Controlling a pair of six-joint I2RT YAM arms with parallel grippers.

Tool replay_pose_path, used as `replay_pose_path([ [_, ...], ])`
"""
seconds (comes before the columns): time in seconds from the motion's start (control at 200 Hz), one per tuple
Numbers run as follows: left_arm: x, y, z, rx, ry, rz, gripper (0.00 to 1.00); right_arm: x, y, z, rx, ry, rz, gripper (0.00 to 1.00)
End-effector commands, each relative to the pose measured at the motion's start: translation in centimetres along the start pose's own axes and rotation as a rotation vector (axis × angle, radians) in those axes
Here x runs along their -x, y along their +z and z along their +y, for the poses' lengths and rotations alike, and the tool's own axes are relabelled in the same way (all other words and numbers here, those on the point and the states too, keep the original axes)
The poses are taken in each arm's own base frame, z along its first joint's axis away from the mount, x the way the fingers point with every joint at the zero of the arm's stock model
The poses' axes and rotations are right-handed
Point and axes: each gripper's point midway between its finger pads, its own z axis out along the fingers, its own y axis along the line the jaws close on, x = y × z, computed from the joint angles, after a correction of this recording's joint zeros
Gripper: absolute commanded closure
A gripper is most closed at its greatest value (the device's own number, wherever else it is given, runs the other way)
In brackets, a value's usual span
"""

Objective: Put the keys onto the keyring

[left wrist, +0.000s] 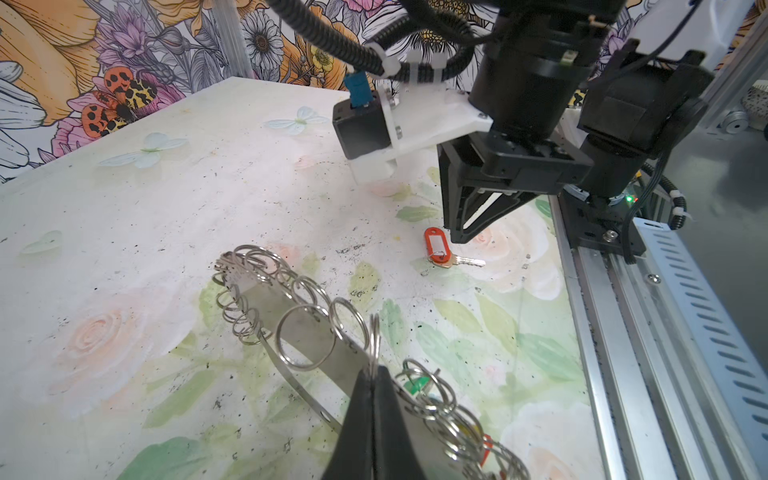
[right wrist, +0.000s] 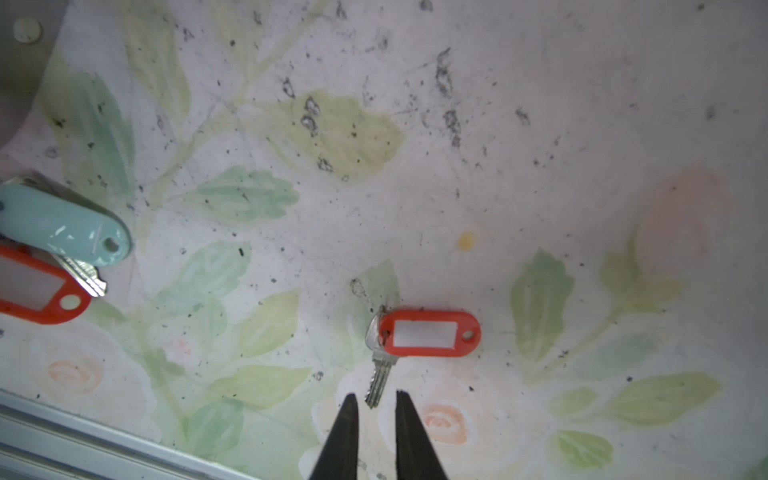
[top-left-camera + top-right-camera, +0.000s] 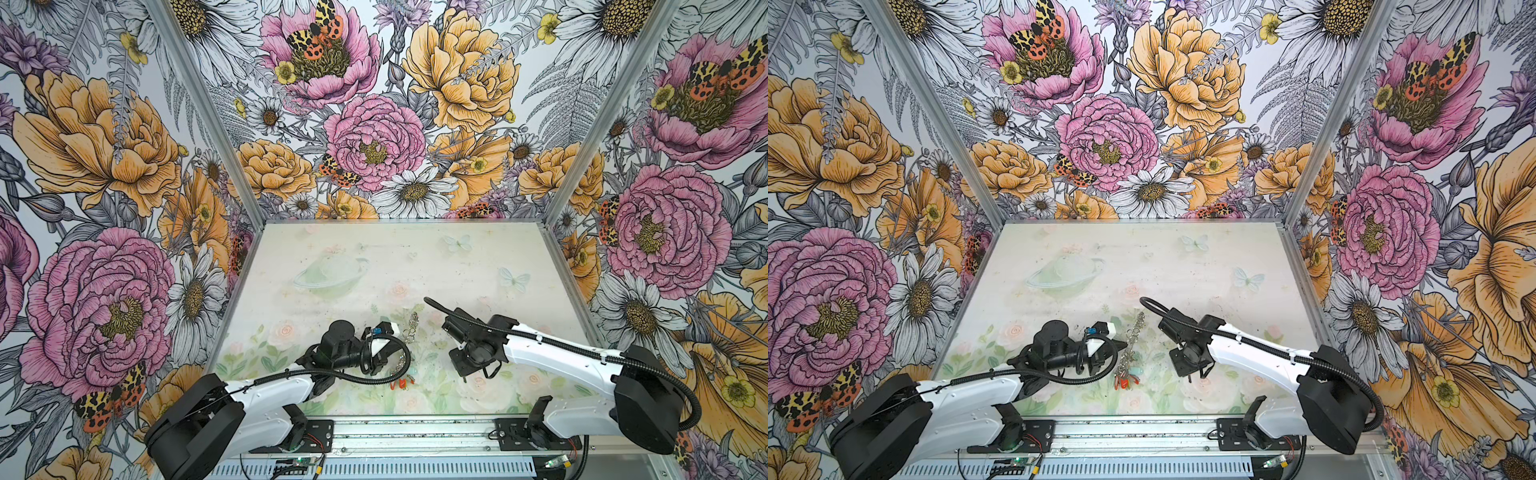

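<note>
Red-tagged key [image 2: 415, 338], blade tip seen between right pincer [image 2: 376, 394] tips standing slightly apart; left pincer [image 1: 372, 372] clamped on keyring [image 1: 266, 299]

a pale, flower-printed table mat [image 3: 478, 266], speckled with dark marks, fills the middle. bold floral wall panels [image 3: 374, 124] rise at nine, twelve and three o'clock; an aluminium rail [image 3: 415, 432] runs along six o'clock.
</note>
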Motion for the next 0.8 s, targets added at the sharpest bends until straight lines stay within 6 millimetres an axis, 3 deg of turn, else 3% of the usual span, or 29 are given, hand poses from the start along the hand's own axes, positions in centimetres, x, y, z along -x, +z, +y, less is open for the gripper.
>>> replay_pose_path([
  [0.0, 2.0, 0.3, -0.1, -0.018, 0.040, -0.053, 1.00, 1.5, 0.4, 0.5, 0.021, 0.047, -0.096, 0.81],
  [0.49, 2.1, 0.3, -0.1, -0.016, 0.039, -0.054, 1.00, 1.5, 2.3, -0.1, -0.046, 0.048, -0.075, 0.84],
  [0.796, 2.0, 0.3, -0.1, -0.016, 0.037, -0.050, 1.00, 1.6, 2.3, 0.0, -0.050, 0.050, -0.053, 0.98],
])
